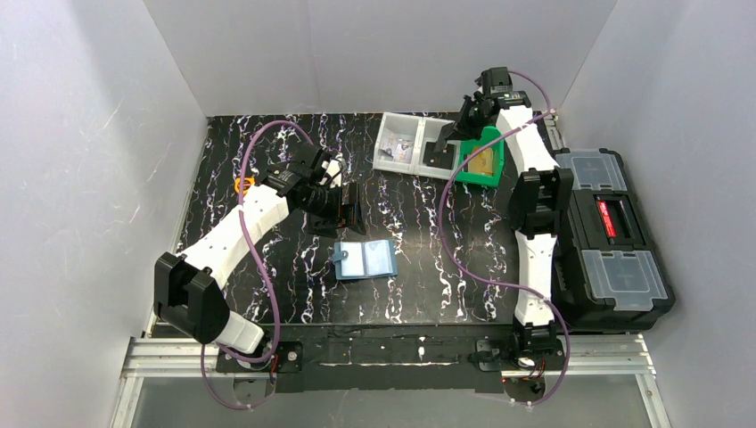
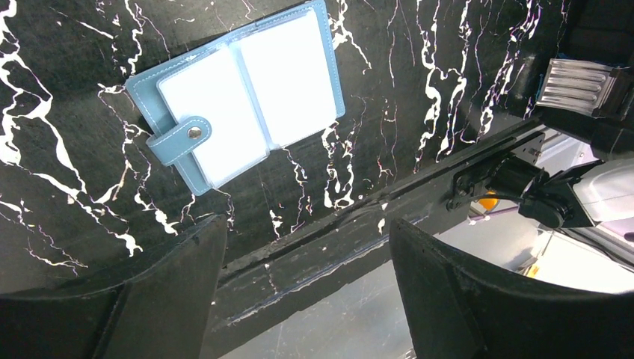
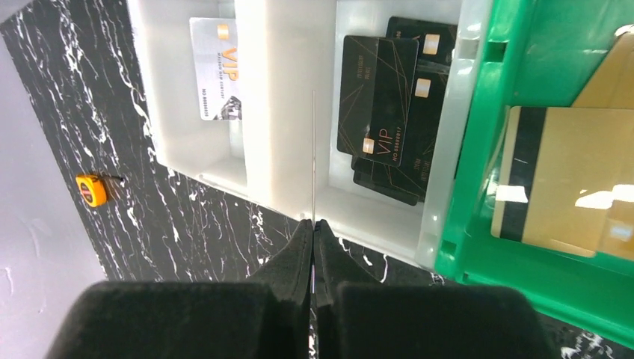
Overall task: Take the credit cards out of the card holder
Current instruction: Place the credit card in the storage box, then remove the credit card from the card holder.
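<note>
The dusty-blue card holder (image 1: 365, 259) lies open and flat on the black marbled table, its pale clear sleeves (image 2: 239, 90) facing up and its snap tab folded over the left page. My left gripper (image 1: 346, 207) hangs just behind it, open with nothing between the fingers (image 2: 306, 224). My right gripper (image 1: 450, 129) is at the back over the clear bin (image 1: 406, 143), shut on a dark credit card (image 1: 439, 150). That card shows edge-on as a thin line (image 3: 312, 149) rising from the closed tips (image 3: 314, 223).
The clear bin's left compartment holds a silver VIP card (image 3: 213, 67), its right one several black cards (image 3: 389, 112). A green bin (image 1: 481, 160) beside it holds gold cards (image 3: 561, 179). A black toolbox (image 1: 611, 232) stands at the right. A small orange object (image 1: 239, 185) lies far left.
</note>
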